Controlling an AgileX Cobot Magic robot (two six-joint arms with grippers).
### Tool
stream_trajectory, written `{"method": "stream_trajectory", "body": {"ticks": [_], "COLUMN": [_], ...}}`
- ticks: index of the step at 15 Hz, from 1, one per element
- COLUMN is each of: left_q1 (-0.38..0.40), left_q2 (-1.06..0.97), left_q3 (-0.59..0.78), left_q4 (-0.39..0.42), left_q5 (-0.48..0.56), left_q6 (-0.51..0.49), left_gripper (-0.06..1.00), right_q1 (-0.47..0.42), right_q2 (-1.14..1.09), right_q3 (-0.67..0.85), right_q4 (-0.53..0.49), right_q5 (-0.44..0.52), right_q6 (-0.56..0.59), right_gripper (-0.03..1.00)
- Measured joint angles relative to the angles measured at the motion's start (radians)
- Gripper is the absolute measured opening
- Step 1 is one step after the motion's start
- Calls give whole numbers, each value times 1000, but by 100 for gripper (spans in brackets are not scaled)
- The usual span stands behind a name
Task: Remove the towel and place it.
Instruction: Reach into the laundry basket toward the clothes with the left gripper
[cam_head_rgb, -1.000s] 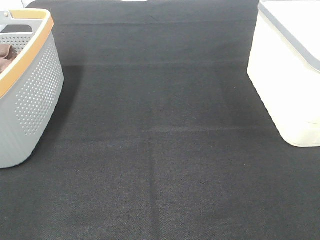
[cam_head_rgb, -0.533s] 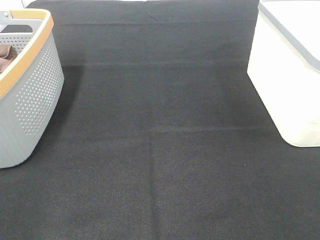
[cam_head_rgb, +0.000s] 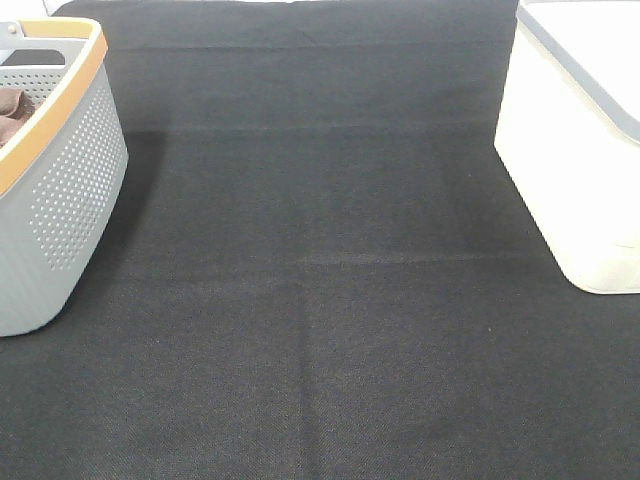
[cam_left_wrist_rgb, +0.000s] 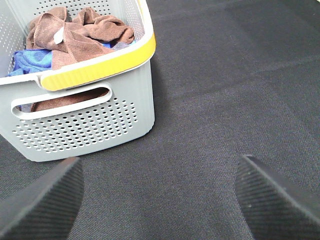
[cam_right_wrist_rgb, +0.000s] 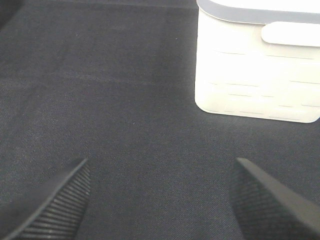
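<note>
From high up, one camera looked down on the mat (cam_head_rgb: 320, 300), basket (cam_head_rgb: 70, 190) and bin (cam_head_rgb: 575, 170). The left wrist camera shared the basket from nearby; the right one, the bin.

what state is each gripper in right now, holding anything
left gripper: open, holding nothing
right gripper: open, holding nothing

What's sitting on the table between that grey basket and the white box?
Nothing: only bare black cloth lies between the grey basket and the white box, as the high camera shows.
</note>
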Motion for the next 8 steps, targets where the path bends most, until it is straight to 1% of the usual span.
{"method": "stream_trajectory", "body": {"ticks": [8], "left_q1": [0], "left_q2": [0], "left_q3": [0], "left_q4": [0], "left_q5": [0], "left_q6": [0], "left_gripper": [79], "right_q1": [0], "right_q2": [0], "right_q3": [0], "right_q4": [0], "right_q5": [0], "right_q6": [0], "right_gripper": [73]}}
